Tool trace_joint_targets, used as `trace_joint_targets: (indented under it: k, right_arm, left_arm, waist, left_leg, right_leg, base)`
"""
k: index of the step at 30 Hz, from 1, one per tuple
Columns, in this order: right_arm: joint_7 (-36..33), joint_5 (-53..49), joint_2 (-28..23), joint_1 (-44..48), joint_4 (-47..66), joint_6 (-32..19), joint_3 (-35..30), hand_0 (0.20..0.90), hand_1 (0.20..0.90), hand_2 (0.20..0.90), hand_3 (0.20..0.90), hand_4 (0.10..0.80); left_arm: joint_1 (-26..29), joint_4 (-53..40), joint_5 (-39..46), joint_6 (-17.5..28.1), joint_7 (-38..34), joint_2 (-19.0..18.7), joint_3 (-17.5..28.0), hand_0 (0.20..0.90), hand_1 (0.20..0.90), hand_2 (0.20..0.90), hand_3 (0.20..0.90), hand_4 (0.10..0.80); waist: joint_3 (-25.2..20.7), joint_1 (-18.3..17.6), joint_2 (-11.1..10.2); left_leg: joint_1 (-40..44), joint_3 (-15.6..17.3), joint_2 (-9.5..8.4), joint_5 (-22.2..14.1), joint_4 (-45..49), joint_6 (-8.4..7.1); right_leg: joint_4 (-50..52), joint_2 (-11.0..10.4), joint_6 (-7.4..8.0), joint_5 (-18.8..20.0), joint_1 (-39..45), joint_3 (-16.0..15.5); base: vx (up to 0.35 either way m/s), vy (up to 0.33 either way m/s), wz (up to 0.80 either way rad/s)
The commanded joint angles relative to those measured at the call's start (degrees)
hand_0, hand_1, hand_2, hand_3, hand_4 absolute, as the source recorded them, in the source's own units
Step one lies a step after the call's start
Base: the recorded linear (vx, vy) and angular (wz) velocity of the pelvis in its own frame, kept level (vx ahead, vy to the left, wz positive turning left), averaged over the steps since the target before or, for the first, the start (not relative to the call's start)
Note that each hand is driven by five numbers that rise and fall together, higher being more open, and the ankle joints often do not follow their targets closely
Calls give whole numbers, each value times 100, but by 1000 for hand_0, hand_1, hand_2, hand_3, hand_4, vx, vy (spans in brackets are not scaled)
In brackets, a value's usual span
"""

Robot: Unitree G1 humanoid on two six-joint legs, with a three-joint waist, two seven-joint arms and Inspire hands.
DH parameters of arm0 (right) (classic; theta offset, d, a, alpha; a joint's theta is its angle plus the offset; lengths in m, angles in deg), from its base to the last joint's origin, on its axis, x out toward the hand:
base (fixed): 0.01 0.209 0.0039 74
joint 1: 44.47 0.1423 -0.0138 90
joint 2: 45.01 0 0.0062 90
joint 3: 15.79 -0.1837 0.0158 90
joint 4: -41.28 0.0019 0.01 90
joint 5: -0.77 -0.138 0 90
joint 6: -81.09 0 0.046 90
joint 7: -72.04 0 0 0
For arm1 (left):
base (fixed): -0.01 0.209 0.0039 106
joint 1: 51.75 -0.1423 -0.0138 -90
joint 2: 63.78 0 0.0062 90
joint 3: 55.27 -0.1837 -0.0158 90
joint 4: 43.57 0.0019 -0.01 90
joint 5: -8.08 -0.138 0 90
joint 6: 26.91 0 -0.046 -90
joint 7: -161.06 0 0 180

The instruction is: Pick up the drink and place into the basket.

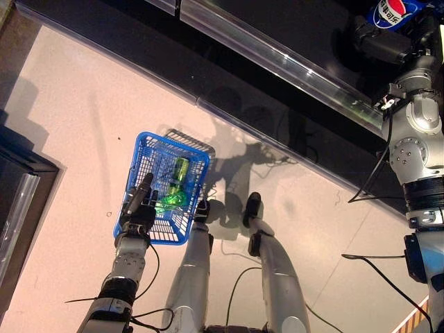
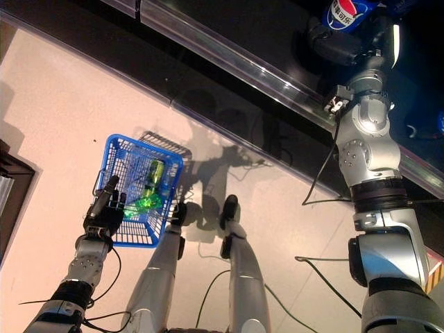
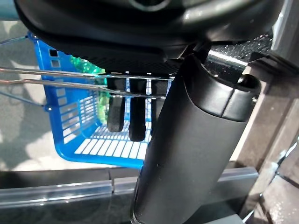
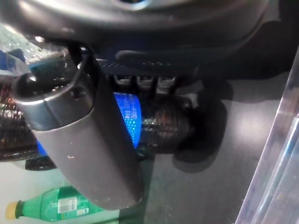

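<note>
Left hand (image 2: 104, 211) hangs low over the pale floor (image 1: 69, 139), fingers (image 3: 115, 109) curled round the wire handle (image 3: 56, 77) of the blue basket (image 1: 142, 149), so the basket hangs from it. Through the left wrist view we see the blue mesh wall and base past those fingers. Inside the basket we note two green drinks: a green can (image 1: 180, 168) lying toward the far side and a green bottle (image 1: 170, 199) lying just beside it, nearer the hand.

Right hand (image 1: 378, 43) is raised high at the far right, over the dark shelf (image 1: 277, 28) that runs behind a clear rail (image 1: 277, 55). From its wrist view we read the fingers (image 4: 145, 80) and thumb open round a dark cola bottle (image 4: 159, 123) with a blue label; the eye views show the same bottle's blue, red and white label just above the hand. This drink is therefore between the right hand's open fingers and thumb, well apart from the basket.

Beyond the thumb in the right wrist view we also log another green bottle (image 4: 51, 205) with a yellow cap standing upright on the dark shelf, and part of a further dark bottle (image 4: 14, 126) at the edge of the view.
</note>
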Motion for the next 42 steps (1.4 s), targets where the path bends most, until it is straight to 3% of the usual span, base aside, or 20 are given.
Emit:
trace_joint_targets:
  k: [1,2,3,4,22,29,37,42]
  right_arm:
    - [-263,34,-760,1056,346,-415,76,900,900,900,900,800]
    - [-338,44,-769,1063,317,-401,87,505,505,505,439,339]
    - [-381,63,-783,1076,281,-398,85,380,380,380,293,193]
    - [-401,95,-787,1070,246,-396,91,300,300,300,200,100]
    - [-1075,772,-829,869,434,-1394,-160,300,300,300,200,100]
    - [-723,1276,-605,62,1160,-1538,-547,300,300,300,200,100]
    - [267,1297,217,-1381,2344,-1580,-965,300,300,300,200,100]
    - [704,1243,437,-1861,2688,-1525,-1013,300,300,300,200,100]
  left_arm:
    - [-172,-1313,94,359,583,-379,206,300,300,300,200,100]
    - [-176,-1320,98,347,588,-397,208,300,300,300,200,100]
    - [-160,-1329,102,333,581,-421,215,300,300,300,200,100]
    - [-165,-1325,107,320,575,-440,213,300,300,300,200,100]
    - [-76,-1408,204,235,568,-655,226,300,300,300,200,100]
    - [-49,-1420,165,205,599,-609,406,300,300,300,200,100]
    - [-78,-1485,-66,274,661,-368,639,300,300,300,200,100]
    - [-181,-1547,-190,346,692,-212,683,300,300,300,200,100]
  waist:
    - [-112,55,403]
    - [-112,61,399]
    - [-112,59,393]
    - [-112,66,394]
    - [-112,59,357]
    - [-112,-54,282]
    - [-112,-282,199]
    - [-194,-367,187]
  left_leg:
    - [112,132,-28,78,-363,442]
    - [101,130,-26,82,-367,446]
    - [63,127,-29,129,-381,450]
    - [94,126,-22,84,-376,452]
    - [150,191,-61,-20,-289,469]
    - [340,306,-97,-98,-203,490]
    - [1102,562,-190,-283,-261,565]
    - [1618,701,-250,-354,-333,598]
  right_leg:
    - [285,-118,617,-971,631,-182]
    - [282,-114,615,-964,620,-188]
    - [263,-114,608,-920,588,-195]
    - [272,-104,612,-954,617,-193]
    - [41,-114,665,-821,758,-249]
    - [-183,-148,699,-683,1005,-221]
    - [-611,-187,820,-456,1650,0]
    - [-804,-245,867,-366,2099,119]
  base:
    - [0,0,0]
    - [-12,-21,4]
    - [4,-17,3]
    - [0,0,0]
    - [-28,0,3]
    - [-66,30,2]
    - [-81,77,-3]
    - [-49,101,-11]
